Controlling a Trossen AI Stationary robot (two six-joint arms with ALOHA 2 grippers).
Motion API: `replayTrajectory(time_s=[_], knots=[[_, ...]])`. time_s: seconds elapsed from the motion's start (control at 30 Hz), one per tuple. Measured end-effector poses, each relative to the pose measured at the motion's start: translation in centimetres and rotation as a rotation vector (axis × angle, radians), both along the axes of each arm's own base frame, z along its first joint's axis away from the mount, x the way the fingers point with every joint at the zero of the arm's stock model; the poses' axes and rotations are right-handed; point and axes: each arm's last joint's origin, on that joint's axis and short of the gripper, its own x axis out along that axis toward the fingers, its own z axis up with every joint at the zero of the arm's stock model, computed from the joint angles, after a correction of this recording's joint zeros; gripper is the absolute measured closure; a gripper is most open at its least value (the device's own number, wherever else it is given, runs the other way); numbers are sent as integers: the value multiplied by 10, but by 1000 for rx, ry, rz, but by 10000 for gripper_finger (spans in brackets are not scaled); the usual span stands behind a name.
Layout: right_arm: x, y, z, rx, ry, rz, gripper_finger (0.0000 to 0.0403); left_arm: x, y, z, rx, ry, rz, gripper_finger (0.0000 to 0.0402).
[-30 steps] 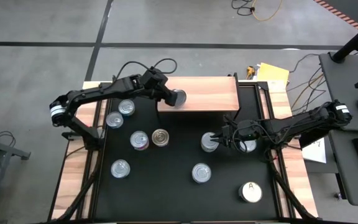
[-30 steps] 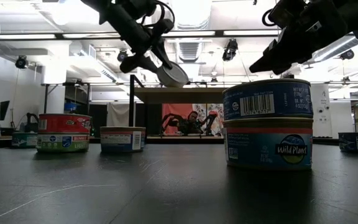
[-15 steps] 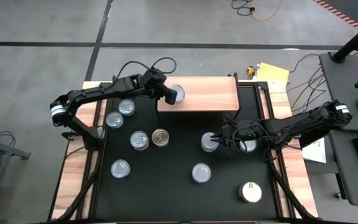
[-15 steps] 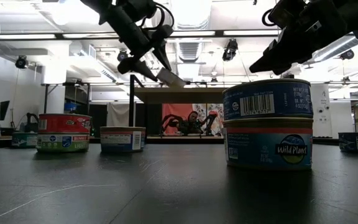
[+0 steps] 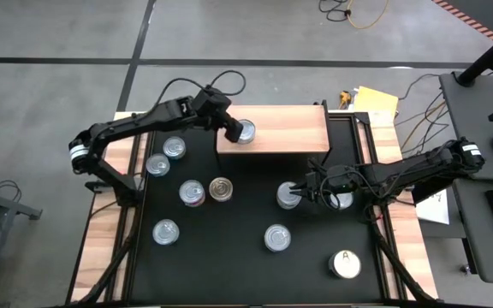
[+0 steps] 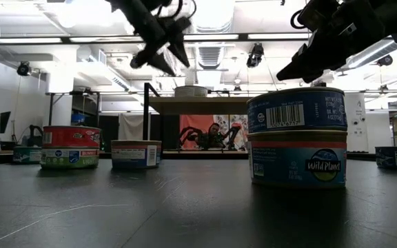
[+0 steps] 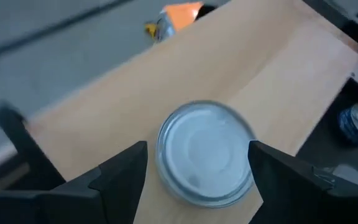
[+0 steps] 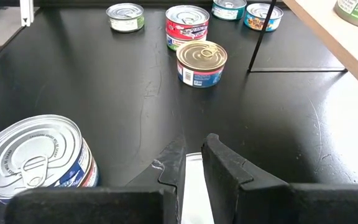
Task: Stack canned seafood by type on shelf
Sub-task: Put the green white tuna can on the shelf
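A silver-topped can (image 7: 205, 152) stands flat on the left end of the light wooden shelf (image 5: 289, 128). My left gripper (image 5: 231, 130) hangs open just above it, a finger off each side of the can, touching nothing; in the low view the gripper (image 6: 163, 60) is clear above the can (image 6: 190, 90). My right gripper (image 5: 302, 190) is shut and hovers beside a stack of two cans (image 5: 288, 195), apart from it (image 8: 33, 158). Several more cans lie loose on the black tabletop.
Loose cans on the black top: two by the left edge (image 5: 175, 147) (image 5: 157, 164), a red one (image 5: 192, 192), a gold-topped one (image 5: 221, 189), others nearer (image 5: 166, 231) (image 5: 277, 237), and a white-topped "A" can (image 5: 345, 263). Most of the shelf's right part (image 5: 302, 128) is bare.
My left gripper held the can tilted over the shelf's left end, then opened and let it go. The can now stands flat on the shelf. The gripper has risen clear of it and rolled about its own axis. My right arm kept still.
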Motion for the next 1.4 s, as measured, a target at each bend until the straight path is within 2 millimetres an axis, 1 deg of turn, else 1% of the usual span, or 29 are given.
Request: replayTrajectory(time_s=[0.1,0.17,0.23,0.3,0.37,0.47,0.5,0.73,0.9,1.07,1.17,1.4], knots=[[0,0,0,9,0,-5,360,6,-16,11,113,34,-189,150],[0,0,0,20,0,-11,360,11,-29,11,168,64,-322,166],[0,0,0,33,-1,-17,360,14,-42,6,214,103,-408,191],[0,0,0,43,-3,-22,360,18,-52,-2,245,150,-441,228],[0,0,1,47,-10,-24,360,19,-59,-9,276,200,-425,277],[1,0,1,48,-13,-24,360,21,-60,-15,354,235,-363,367],[1,0,1,51,-18,-26,360,20,-60,-17,366,246,-342,384],[1,0,3,61,-32,-31,360,22,-48,-22,365,221,-282,400],[1,0,3,62,-32,-32,360,26,-45,-30,356,235,-282,401],[1,0,3,54,-31,-28,360,37,-42,-48,340,279,-290,401],[1,0,3,51,-31,-27,360,43,-40,-54,361,289,-265,401],[1,0,3,48,-30,-25,360,43,-39,-56,367,302,-259,401]])
